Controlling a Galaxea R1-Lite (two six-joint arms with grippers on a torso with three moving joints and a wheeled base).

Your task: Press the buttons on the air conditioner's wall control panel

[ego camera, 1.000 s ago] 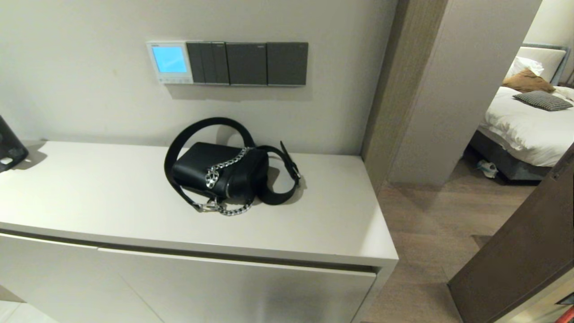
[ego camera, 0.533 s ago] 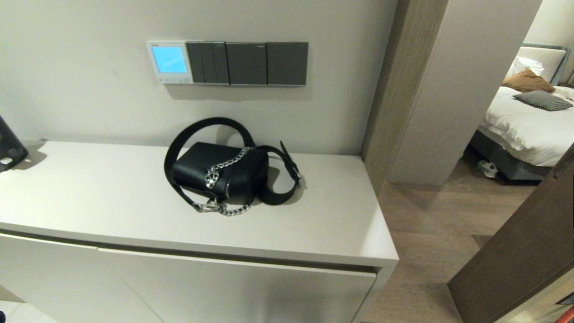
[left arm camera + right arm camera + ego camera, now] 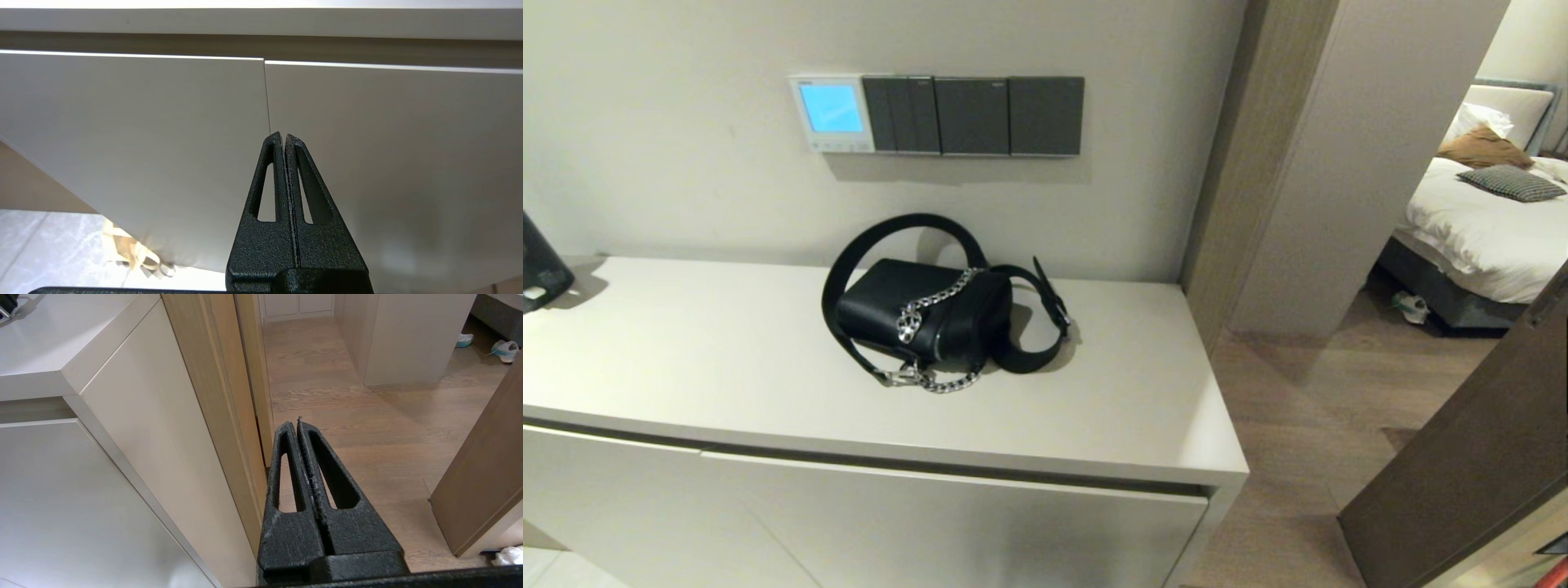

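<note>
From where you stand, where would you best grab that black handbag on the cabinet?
Probably the black handbag's strap, coming from above: it arches clear of the body toward the wall, leaving room for fingers. The chain looks slippery and loose.

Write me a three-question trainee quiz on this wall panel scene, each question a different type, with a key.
1. True or false: the wall control panel has a lit blue screen.
2. Multiple choice: what lies on the cabinet top below the switches? A) a black bag with a chain, B) a white towel, C) a red kettle.
3. Fill the blank: the left gripper faces the cabinet doors with its jaws ____.

Key
1. True; the buttons run in a row under the screen.
2. A, the black bag.
3. Shut. The right gripper is shut too, low beside the cabinet, over the wood floor.
</note>
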